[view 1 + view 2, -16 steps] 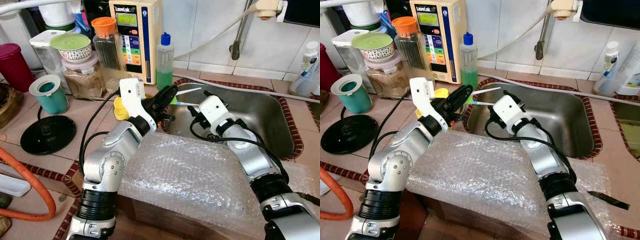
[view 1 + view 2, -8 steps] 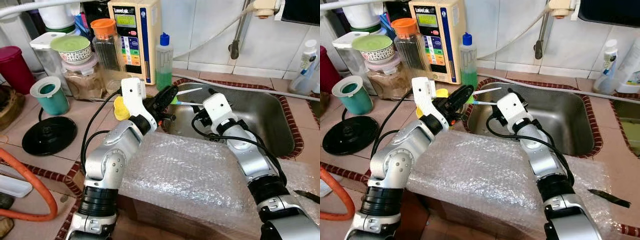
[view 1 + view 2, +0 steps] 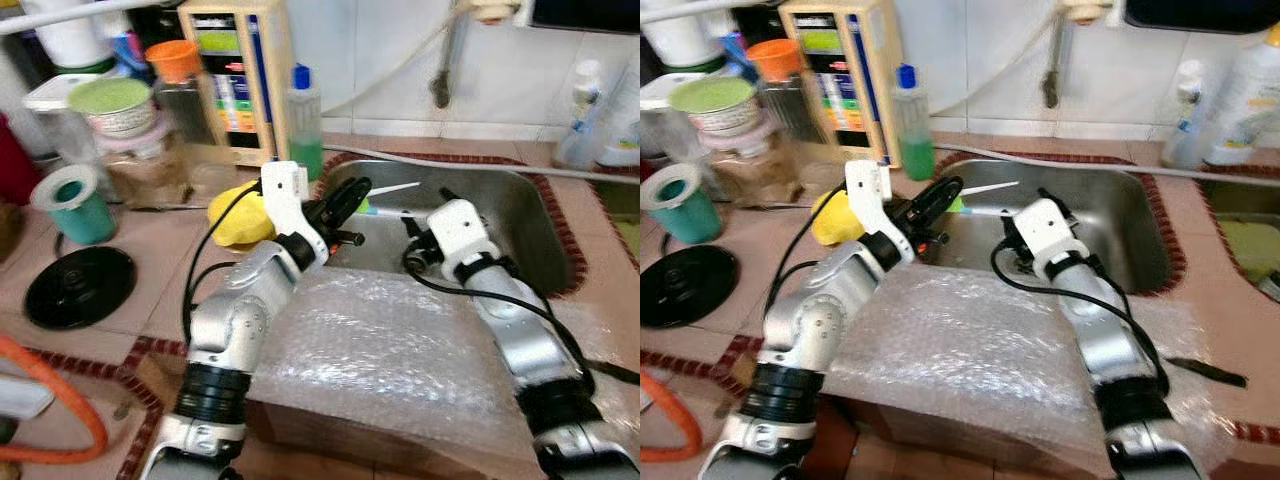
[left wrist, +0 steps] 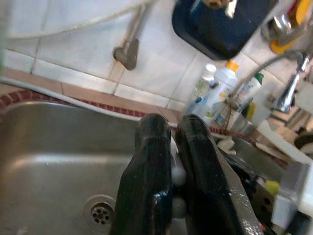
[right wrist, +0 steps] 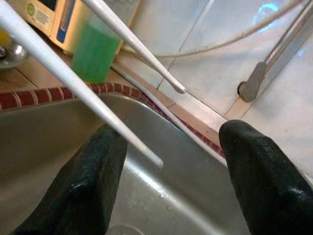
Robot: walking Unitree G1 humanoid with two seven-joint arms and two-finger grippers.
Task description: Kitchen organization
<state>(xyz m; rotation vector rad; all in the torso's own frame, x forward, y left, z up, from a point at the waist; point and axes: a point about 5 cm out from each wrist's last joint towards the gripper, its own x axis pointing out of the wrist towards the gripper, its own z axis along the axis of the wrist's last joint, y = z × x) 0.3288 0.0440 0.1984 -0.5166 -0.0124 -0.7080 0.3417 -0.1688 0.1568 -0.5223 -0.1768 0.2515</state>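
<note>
The left gripper [image 3: 345, 197] was clamped on two thin white plastic sticks [image 3: 392, 188] over the steel sink [image 3: 535, 215], their length pointing toward the wide-open right gripper [image 3: 425, 205] (nearer arm).

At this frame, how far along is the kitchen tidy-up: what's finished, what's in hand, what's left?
Nothing looks finished. In hand: the left gripper is shut on two white utensil handles held over the sink. The right gripper is open beside those handles, gripping nothing. Left: placing the utensils, plus the crowded counter with the yellow sponge, black lid and teal cup.
</note>
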